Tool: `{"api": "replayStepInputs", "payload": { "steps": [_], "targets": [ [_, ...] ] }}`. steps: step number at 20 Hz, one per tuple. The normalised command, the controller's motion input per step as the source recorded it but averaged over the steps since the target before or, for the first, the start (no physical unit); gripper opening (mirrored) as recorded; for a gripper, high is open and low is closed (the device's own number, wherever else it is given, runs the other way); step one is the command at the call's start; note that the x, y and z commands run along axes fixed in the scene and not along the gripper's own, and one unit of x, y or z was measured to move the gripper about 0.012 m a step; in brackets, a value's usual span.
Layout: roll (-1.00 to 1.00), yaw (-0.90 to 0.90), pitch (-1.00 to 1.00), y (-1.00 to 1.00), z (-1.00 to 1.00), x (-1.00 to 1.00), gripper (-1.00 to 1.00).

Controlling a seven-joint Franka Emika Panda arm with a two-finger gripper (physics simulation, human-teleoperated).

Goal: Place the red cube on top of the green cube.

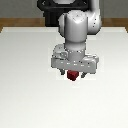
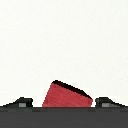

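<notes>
Red matte solid cube (image 1: 73, 75) sitting lower-centre of ext view, betw fingertips | gripper (image 1: 73, 75) spread open, straddling it, pads not seen touching | wrist view: cube (image 2: 66, 95) lying centred but skewed to fingers (image 2: 20, 103) | green cube not showing

The white table (image 1: 25, 75) lies bare in front and to the sides of the arm, giving open passage in those directions. The only object seen near the gripper (image 1: 73, 75) is the red cube (image 1: 73, 75), positioned between its fingers.
</notes>
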Motion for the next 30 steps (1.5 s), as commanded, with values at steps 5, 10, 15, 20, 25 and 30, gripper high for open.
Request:
{"api": "replayStepInputs", "payload": {
  "steps": [5, 10, 15, 20, 25, 30],
  "targets": [
    [0.0, 0.0, 0.0, 0.0, 0.0, 0.0, -1.0],
    [0.0, 0.0, 0.0, 0.0, 0.2, 0.0, -1.0],
    [0.0, 0.0, 0.0, 0.0, 0.8, 0.0, -1.0],
    [0.0, 0.0, 0.0, 0.0, 1.0, 0.0, -1.0],
    [0.0, 0.0, 0.0, 0.0, 0.2, -0.4, -1.0],
    [0.0, 0.0, 0.0, 0.0, 0.0, -0.8, -1.0]
  ]
}}
